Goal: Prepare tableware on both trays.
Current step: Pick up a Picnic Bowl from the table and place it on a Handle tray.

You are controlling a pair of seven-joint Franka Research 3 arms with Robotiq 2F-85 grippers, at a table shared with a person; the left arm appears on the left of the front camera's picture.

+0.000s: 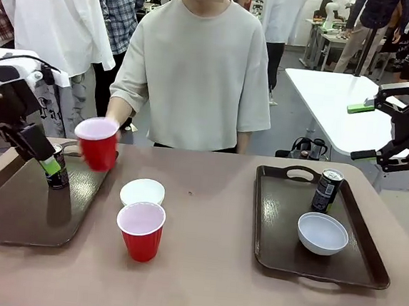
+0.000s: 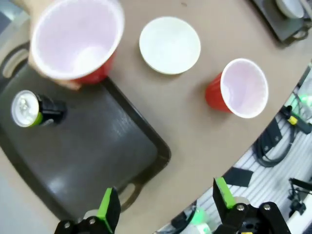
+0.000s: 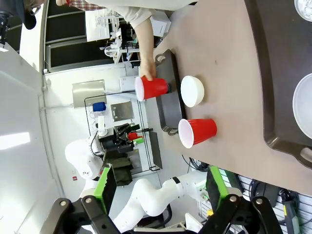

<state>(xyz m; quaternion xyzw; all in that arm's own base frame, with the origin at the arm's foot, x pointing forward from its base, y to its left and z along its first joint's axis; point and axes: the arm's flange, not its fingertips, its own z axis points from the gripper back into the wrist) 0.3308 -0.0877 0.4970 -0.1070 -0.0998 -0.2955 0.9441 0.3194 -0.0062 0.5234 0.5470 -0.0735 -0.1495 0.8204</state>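
Item: loose red cup (image 1: 140,230), upright on the desk (image 1: 214,286) between the trays, just beside a white bowl (image 1: 142,191). I judge it light, thin-walled and easily crushed or tipped; best pinched gently across the rim.
Second cup (image 1: 98,142): in a person's hand (image 3: 146,70) at the left tray (image 1: 5,221), near its can (image 1: 57,170).
Right tray (image 1: 274,263): black can (image 1: 326,190), round bowl (image 1: 322,233).
Left pincer (image 2: 165,197), right pincer (image 3: 161,187): both spread wide, empty.
Desk: smooth brown. Room behind: crowded.

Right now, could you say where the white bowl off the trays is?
Front view: the small round white bowl sits beside the left dark brown tray, just behind the unheld red plastic cup.
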